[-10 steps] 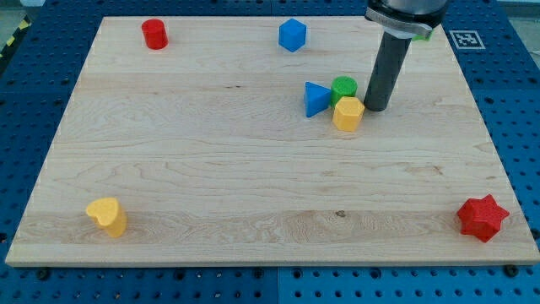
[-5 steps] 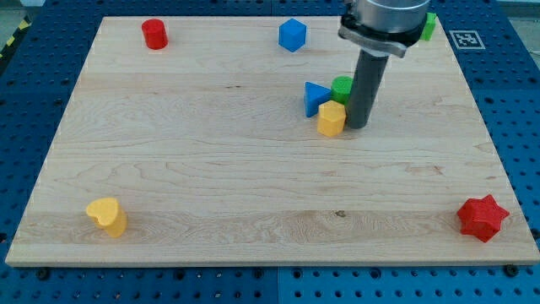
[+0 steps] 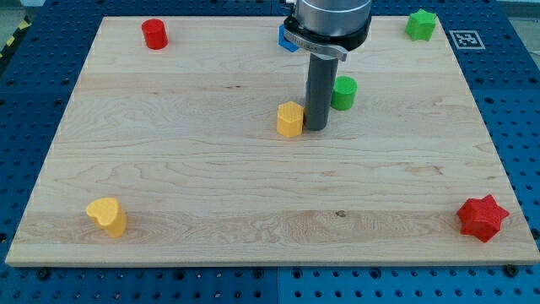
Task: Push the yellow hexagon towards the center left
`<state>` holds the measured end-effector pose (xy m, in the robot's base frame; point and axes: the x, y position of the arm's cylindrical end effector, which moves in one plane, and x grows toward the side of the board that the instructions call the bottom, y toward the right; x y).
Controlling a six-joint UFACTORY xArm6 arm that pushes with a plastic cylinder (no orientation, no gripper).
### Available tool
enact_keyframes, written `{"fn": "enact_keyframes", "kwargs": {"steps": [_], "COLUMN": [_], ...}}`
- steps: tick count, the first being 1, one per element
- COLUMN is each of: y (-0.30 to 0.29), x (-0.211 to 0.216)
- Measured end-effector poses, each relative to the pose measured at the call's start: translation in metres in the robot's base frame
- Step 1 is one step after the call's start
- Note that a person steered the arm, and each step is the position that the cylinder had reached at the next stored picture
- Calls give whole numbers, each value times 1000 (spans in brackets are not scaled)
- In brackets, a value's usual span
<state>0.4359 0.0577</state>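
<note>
The yellow hexagon (image 3: 290, 119) sits near the board's middle, a little above centre. My tip (image 3: 316, 127) stands right against its right side, touching it. The rod rises from there to the view's top. A green cylinder (image 3: 343, 92) sits just right of the rod. A blue block (image 3: 285, 40) shows partly behind the arm at the top. The blue triangle is hidden behind the rod.
A red cylinder (image 3: 154, 34) sits at the top left. A green star (image 3: 420, 24) sits at the top right. A yellow heart (image 3: 107, 216) lies at the bottom left. A red star (image 3: 483, 217) lies at the bottom right. The wooden board (image 3: 186, 160) carries them all.
My tip moved left and pushed the yellow hexagon left, away from the green cylinder. The blue triangle went out of sight behind the rod. The green star came into view.
</note>
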Motion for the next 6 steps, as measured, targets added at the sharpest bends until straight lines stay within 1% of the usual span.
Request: {"fn": "enact_keyframes", "kwargs": {"steps": [3, 4, 6], "y": [-19, -35, -105], "x": [2, 5, 6]}}
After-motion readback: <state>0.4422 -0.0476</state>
